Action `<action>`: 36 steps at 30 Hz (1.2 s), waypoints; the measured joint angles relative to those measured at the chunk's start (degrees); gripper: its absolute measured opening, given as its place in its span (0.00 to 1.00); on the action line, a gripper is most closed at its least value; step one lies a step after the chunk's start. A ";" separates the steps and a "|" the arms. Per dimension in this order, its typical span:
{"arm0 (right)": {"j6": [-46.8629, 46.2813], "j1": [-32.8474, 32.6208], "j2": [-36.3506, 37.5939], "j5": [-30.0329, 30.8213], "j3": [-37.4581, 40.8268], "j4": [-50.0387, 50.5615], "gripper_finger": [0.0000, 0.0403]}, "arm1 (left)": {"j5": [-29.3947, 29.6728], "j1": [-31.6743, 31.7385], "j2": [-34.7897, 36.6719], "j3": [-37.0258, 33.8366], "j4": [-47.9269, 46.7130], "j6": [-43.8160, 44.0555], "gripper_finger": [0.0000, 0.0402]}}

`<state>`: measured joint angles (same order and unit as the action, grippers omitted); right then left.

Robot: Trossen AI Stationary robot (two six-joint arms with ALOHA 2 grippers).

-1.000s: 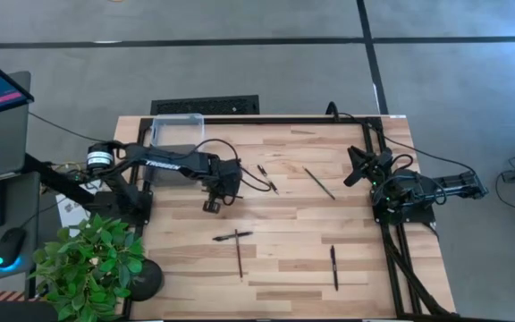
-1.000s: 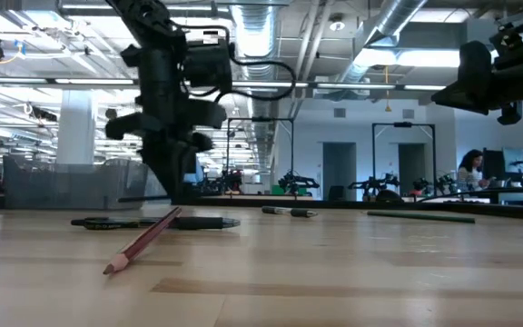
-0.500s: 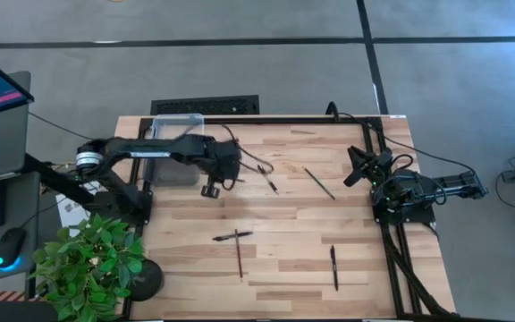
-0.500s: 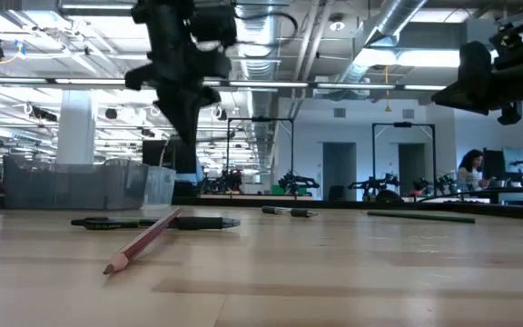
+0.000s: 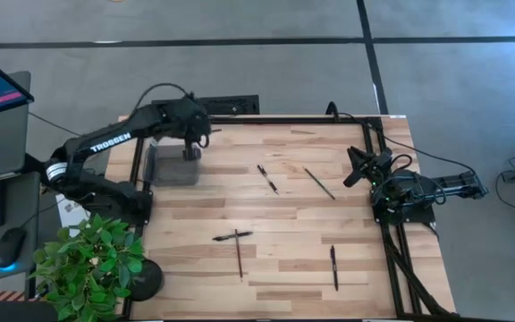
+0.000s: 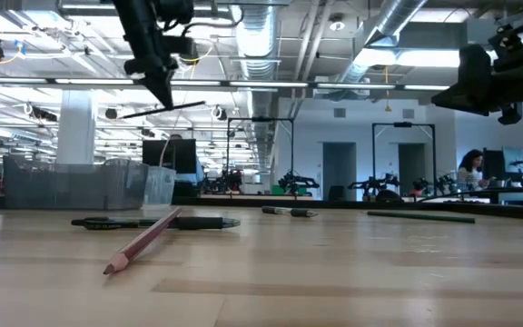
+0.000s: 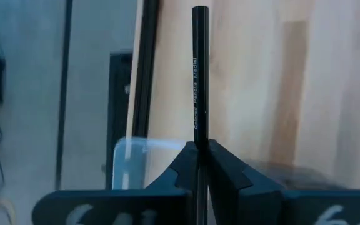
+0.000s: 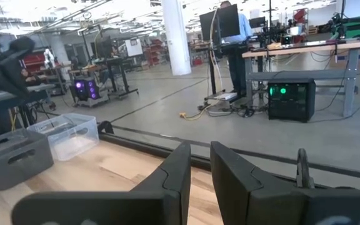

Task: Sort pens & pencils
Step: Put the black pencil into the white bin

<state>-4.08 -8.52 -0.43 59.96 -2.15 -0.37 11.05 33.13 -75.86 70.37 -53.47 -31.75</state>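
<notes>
My left gripper (image 5: 190,148) (image 6: 164,102) hangs high over the far left corner, above a grey bin (image 5: 170,168), shut on a thin dark pencil (image 7: 198,75) (image 6: 182,107). On the table lie a pen (image 5: 267,178), a dark pencil (image 5: 319,183), and a pen (image 5: 232,236) crossing a reddish pencil (image 5: 239,258) (image 6: 143,241). Another pen (image 5: 334,266) lies near the front. My right gripper (image 5: 351,170) (image 8: 200,164) waits at the right edge, with a narrow gap and nothing between its fingers. My left gripper pinches the pencil's shaft (image 7: 198,142) between its two fingertips. The fingers slant down from above. The pencil is lifted clear and hangs nearly level, with its printed length sticking out beyond the fingertips (image 7: 220,164).
A clear bin (image 8: 67,136) stands beside the grey bin (image 8: 11,156) at the far left corner. Black rails run along the table's far and right edges (image 5: 374,134). A potted plant (image 5: 88,264) stands off the near left corner.
My left gripper has risen from low over the table's middle and swung toward the far left corner, over the bins. It stayed shut on the pencil and carried it along. It has also turned on the way.
</notes>
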 joint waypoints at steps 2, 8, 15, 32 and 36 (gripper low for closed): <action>0.02 0.00 0.00 0.00 0.00 -0.02 0.20 | 0.02 3.10 -0.72 0.00 0.04 1.14 0.02; 0.00 -0.02 0.02 0.02 0.00 -0.04 0.20 | 2.72 9.07 -4.52 -0.02 0.44 3.96 0.02; 0.00 -0.02 0.00 0.00 0.00 -0.02 0.20 | 4.65 11.69 -11.09 -0.02 0.19 5.01 0.02; -0.01 -0.01 0.02 -0.02 0.00 0.03 0.20 | 4.44 20.93 -15.73 -2.47 -0.63 9.95 0.02; 0.00 -0.01 0.00 -0.02 0.00 0.03 0.20 | 4.21 22.73 -15.89 -2.45 0.51 9.24 0.02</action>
<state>-4.08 -8.53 -0.42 59.94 -2.15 -0.34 15.26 55.85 -91.74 67.92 -52.96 -22.51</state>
